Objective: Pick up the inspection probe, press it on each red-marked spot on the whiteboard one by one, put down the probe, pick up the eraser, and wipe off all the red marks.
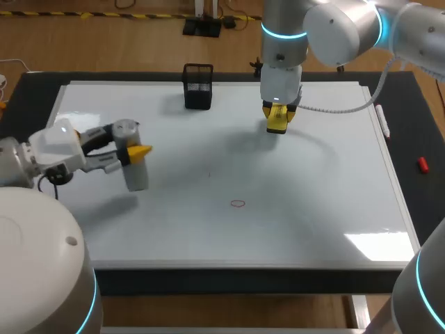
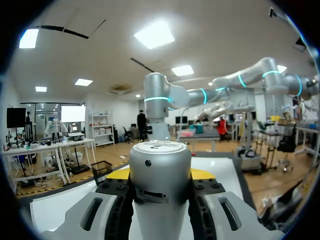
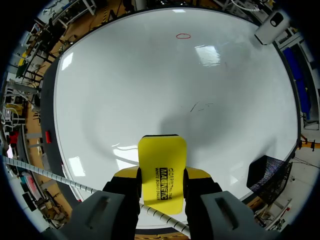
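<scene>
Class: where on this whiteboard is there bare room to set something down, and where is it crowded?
Free: the whiteboard between the red mark and the marker at its right edge, and the near strip. Crowded: the left, under the left gripper holding the probe; the far side, by the mesh holder and right gripper with eraser.

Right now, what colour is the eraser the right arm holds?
Yellow, with black print; the eraser shows best in the right wrist view.
</scene>
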`<state>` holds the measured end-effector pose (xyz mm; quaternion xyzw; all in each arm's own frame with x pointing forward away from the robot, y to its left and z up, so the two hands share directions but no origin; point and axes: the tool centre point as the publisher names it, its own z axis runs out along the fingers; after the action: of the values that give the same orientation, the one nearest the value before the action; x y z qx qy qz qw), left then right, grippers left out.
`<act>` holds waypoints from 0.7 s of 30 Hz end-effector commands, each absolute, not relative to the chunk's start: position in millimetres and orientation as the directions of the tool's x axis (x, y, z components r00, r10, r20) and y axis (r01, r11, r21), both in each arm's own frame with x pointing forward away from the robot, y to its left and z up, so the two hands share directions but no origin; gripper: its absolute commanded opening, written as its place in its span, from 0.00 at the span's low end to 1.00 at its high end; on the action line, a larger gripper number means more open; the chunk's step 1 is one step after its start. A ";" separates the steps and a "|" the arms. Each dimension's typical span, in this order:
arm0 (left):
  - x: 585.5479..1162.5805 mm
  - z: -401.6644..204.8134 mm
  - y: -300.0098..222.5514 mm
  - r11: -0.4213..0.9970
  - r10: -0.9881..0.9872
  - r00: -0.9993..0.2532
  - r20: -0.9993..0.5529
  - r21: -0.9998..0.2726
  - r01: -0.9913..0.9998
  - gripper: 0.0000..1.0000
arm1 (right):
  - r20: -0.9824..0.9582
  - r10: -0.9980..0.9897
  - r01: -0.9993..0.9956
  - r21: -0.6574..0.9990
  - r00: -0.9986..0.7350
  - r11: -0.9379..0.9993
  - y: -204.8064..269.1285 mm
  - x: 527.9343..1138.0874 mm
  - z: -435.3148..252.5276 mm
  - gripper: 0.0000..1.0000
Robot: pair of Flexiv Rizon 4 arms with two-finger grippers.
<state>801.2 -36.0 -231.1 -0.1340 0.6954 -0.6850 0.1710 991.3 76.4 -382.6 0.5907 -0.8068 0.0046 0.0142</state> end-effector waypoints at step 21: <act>768.7 -248.7 -203.5 -0.053 -0.201 -0.979 -0.019 -0.998 0.030 0.00 | 0.031 -0.953 -0.954 0.008 -0.300 0.300 75.7 992.0 -381.6 0.00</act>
<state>760.8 -176.0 -242.3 -0.0608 0.6860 -0.7212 0.0743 991.4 76.4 -382.6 0.5907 -0.8068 0.0045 0.0142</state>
